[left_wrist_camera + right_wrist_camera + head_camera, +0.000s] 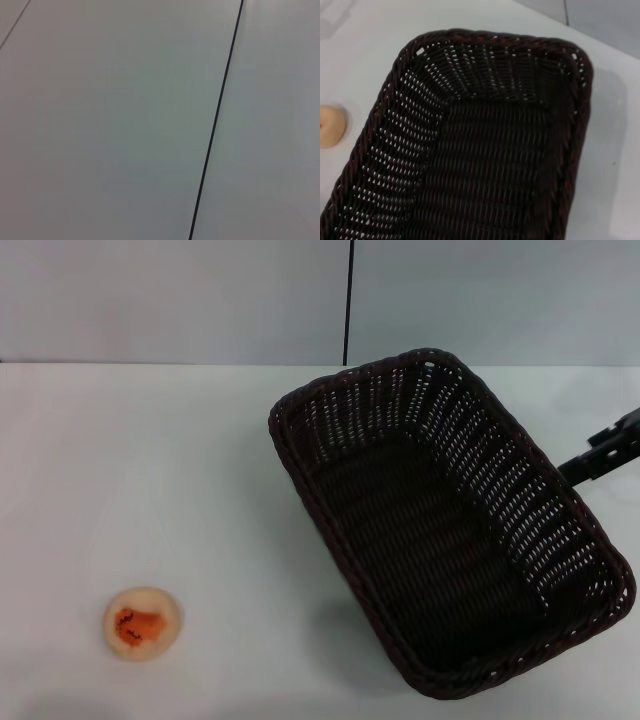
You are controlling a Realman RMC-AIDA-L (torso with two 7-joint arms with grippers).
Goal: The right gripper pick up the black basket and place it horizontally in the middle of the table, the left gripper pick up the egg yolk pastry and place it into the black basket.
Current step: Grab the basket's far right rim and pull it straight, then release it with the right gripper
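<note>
One black basket [450,530] beside right gripper [610,452], pastry [142,623] apart

Basket at three o'clock, pastry at eight

The black basket [440,525] lies on the table [150,460] toward three o'clock, skewed, its long axis running eleven to five (nothing inside it). The egg yolk pastry [142,623] sits well apart at eight o'clock. The right gripper [605,453] reaches the basket's three o'clock side.

At the table's right edge, the right hand [608,452] is mostly cut off, its fingers visible beside the black basket [440,530]; grip unclear.
</note>
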